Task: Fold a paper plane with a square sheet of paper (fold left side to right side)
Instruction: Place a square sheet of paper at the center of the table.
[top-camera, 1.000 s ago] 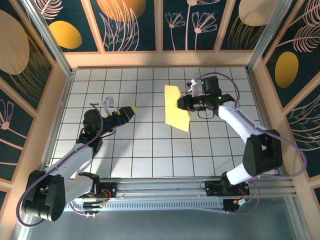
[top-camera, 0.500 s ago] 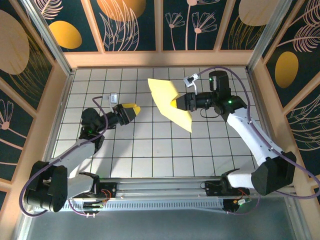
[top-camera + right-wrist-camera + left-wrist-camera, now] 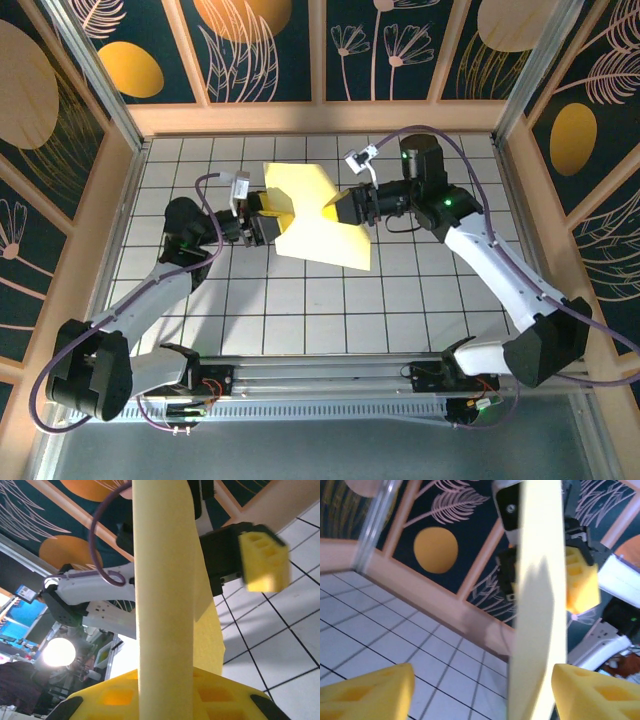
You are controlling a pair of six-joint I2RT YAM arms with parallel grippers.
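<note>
Right pincer (image 3: 343, 208), clenched on the square sheet of paper (image 3: 312, 225), has carried it over to the left pincer (image 3: 266, 218), whose parted jaws straddle its edge, not yet clamped; two-handed fold likely next.

The right end effector (image 3: 344, 208) seems clamped shut, facing the left end effector (image 3: 264, 218), whose jaws stand apart.

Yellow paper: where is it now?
Top view: the yellow paper hangs above mid-table, gripped by the right pincer, its left edge inside the open left pincer.
</note>
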